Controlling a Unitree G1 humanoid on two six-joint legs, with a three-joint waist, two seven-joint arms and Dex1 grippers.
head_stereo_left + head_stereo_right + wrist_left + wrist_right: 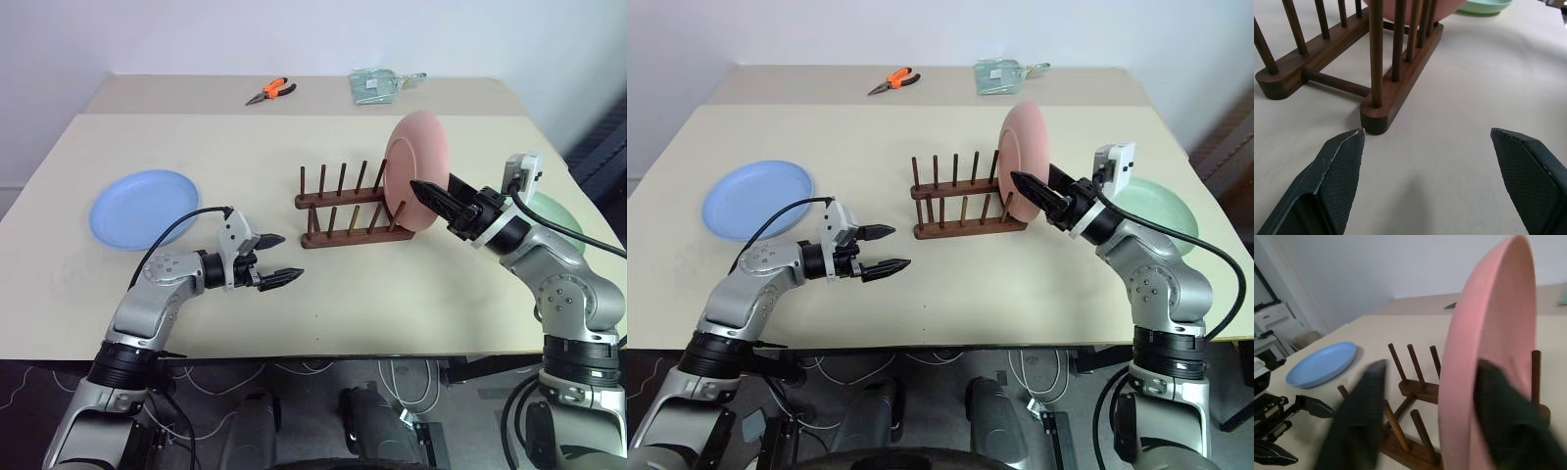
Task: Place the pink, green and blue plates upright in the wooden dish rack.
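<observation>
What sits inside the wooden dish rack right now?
The pink plate stands upright in the wooden dish rack's end slot; the other slots hold nothing. Its lower edge is hidden behind the pegs.

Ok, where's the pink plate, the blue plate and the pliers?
pink plate (416, 162), left eye view, middle of its face.
blue plate (143, 207), left eye view, its middle.
pliers (278, 89), left eye view, orange handles.

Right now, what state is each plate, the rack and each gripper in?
pink plate: upright in the rack's end slot
blue plate: flat on table
green plate: flat on table
wooden dish rack: other slots empty
left gripper: open, empty
right gripper: open, straddling pink plate
</observation>
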